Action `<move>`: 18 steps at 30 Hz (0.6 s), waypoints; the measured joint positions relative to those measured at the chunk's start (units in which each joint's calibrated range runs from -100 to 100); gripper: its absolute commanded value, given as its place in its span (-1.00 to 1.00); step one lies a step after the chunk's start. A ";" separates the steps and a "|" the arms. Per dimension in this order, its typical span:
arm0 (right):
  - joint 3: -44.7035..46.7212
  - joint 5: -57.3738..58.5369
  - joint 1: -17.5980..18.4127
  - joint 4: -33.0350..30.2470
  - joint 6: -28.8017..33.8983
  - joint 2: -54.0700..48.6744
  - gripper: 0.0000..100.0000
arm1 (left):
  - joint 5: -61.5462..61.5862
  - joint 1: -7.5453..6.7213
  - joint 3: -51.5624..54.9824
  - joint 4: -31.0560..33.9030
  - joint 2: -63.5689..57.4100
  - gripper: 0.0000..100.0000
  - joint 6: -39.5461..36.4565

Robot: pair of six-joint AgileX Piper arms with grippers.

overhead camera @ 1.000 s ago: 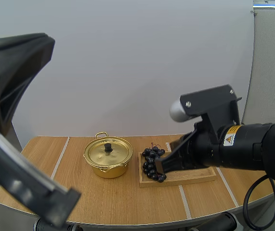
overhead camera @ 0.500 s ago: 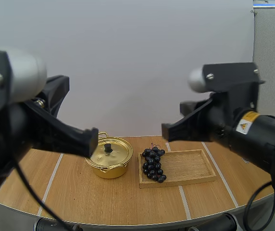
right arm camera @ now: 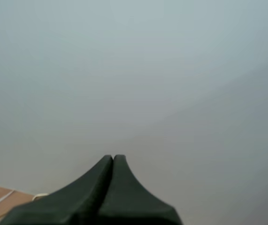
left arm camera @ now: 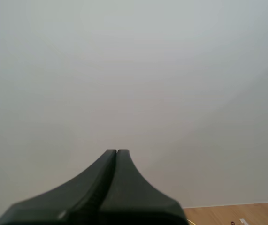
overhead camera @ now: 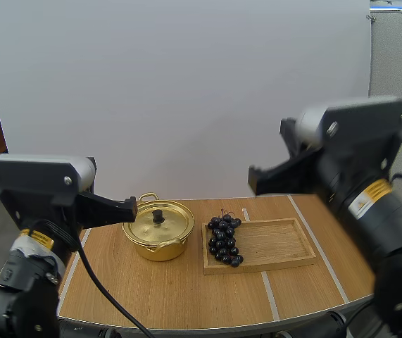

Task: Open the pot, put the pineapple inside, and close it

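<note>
A gold pot [overhead camera: 158, 229] stands left of centre on the table, its lid with a black knob [overhead camera: 158, 215] on it. A bunch of dark grapes [overhead camera: 224, 240] lies on the left end of a wooden tray [overhead camera: 278, 246]. My left gripper [overhead camera: 134, 207] hangs in the air just left of the pot, and its fingers [left arm camera: 117, 151] lie together as one shut wedge. My right gripper [overhead camera: 253, 178] is held high above the tray, and its fingers [right arm camera: 113, 156] are likewise shut on nothing.
The wooden table [overhead camera: 158, 292] has bare room in front of the pot and tray. A white wall [overhead camera: 186, 91] stands right behind it. The table's rounded front edge runs close to the arms' bases.
My right gripper has risen a little higher above the tray. My left arm has drawn back from the camera and now sits beside the pot. Pot and grapes have not moved.
</note>
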 measured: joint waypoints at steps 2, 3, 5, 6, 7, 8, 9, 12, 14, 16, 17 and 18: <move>3.30 -1.51 0.00 -0.14 0.00 0.00 -1.00 | -4.53 0.00 3.52 0.15 0.00 -1.00 0.00; 6.75 -2.19 0.00 -0.22 0.00 0.00 -1.00 | -7.31 0.00 5.28 0.15 0.00 -1.00 0.00; 10.65 -2.96 0.00 -0.27 0.00 0.00 -1.00 | -12.12 0.00 8.55 0.23 0.00 -1.00 0.00; 12.36 -2.96 0.00 -0.37 0.00 0.00 -1.00 | -14.77 0.00 10.58 0.23 0.00 -1.00 0.00; 13.62 -2.96 0.00 -0.37 0.00 0.00 -1.00 | -16.02 0.00 11.59 0.23 0.11 -1.00 0.00; 15.06 -3.15 0.00 -0.37 0.00 0.00 -1.00 | -18.36 0.00 13.18 0.23 0.11 -1.00 0.00; 16.18 -3.36 0.00 -0.37 0.00 0.00 -1.00 | -19.58 0.00 14.29 0.23 0.11 -1.00 0.00; 19.57 -3.65 0.00 -0.41 0.00 0.00 -1.00 | -19.60 0.00 15.03 0.23 0.11 -1.00 -0.09; 21.77 -3.92 -0.17 -0.41 0.00 0.00 -1.00 | -17.39 0.00 15.13 -0.57 0.11 -1.00 -0.85; 21.93 -3.05 -0.52 -0.51 0.00 0.00 -1.00 | -15.04 0.00 15.13 -1.23 0.11 -1.00 -1.66; 21.93 -2.55 -0.71 -0.41 0.00 0.00 -1.00 | -13.53 0.00 15.13 -1.50 0.11 -1.00 -2.04; 21.93 -1.98 -0.89 -0.30 0.00 0.00 -1.00 | -12.56 0.00 15.13 -1.61 0.11 -1.00 -2.44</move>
